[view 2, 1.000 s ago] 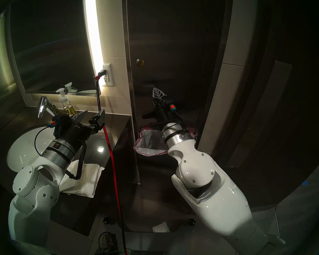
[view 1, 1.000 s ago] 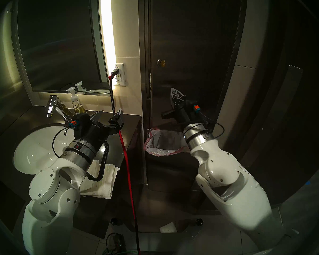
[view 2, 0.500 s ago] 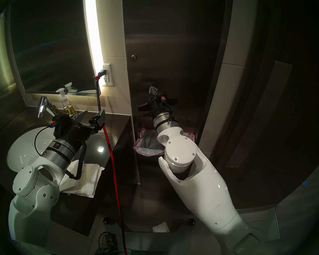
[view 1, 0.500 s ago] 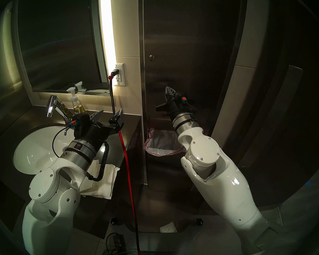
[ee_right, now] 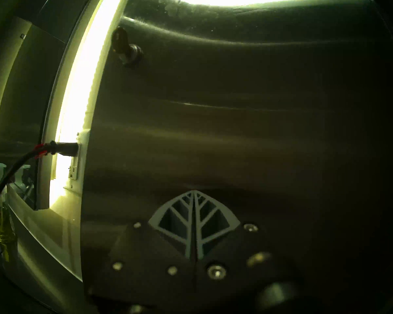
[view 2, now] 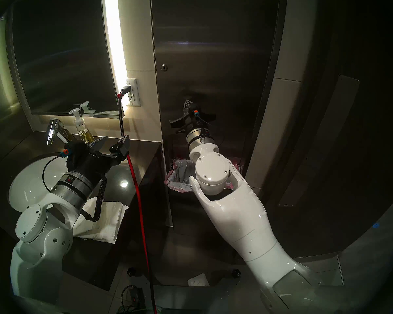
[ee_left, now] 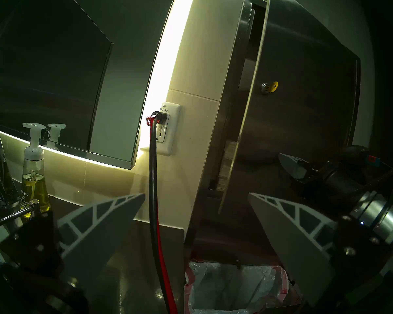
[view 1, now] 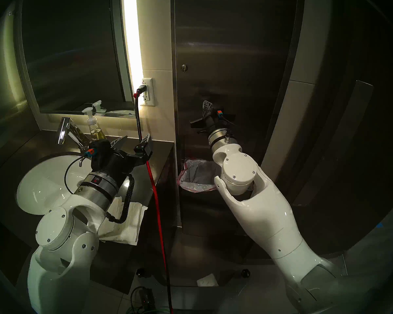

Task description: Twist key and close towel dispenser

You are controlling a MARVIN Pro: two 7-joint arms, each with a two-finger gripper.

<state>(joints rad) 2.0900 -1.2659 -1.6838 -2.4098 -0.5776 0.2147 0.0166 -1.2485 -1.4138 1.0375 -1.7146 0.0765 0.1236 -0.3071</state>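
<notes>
Right pincer (ee_right: pixel 194 225): closed fingertip to fingertip, nothing held; its tips are pressed flat against the steel door, as seen from the right wrist.
Left pincer (ee_left: pixel 195 218): spread wide and empty, hanging over the counter (view 1: pixel 159 152) beside the sink (view 1: pixel 43 189), well apart from the door.
Step in hand: judged to be the final push of the door into its frame, with the key turn to follow.
How it is done well: pressure is best kept square to the door face, low and toward the latch side, until the free edge seats; a sideways slide of the tips on smooth steel is to be avoided.
Towel dispenser (view 1: pixel 236 57): a tall brushed steel cabinet directly ahead of the right pincer, its door nearly flush in the head views.
Door edge (ee_left: pixel 243 125): from the left wrist a narrow gap is shown along the latch side, up and to the left of the right pincer, so closure is judged not quite complete.
Key (ee_right: pixel 119 40): seated in the round lock, above and to the left of the right pincer, near the free edge; it is untouched.
Room to move: bare steel lies open above the pincer toward the key.
Red cord (view 1: pixel 154 193): hangs from the wall outlet (view 1: pixel 147 92), left of the door, clear of the right pincer's upward path.
Lined bin (view 1: pixel 197 175): open below the right wrist; a downward move is crowded.
</notes>
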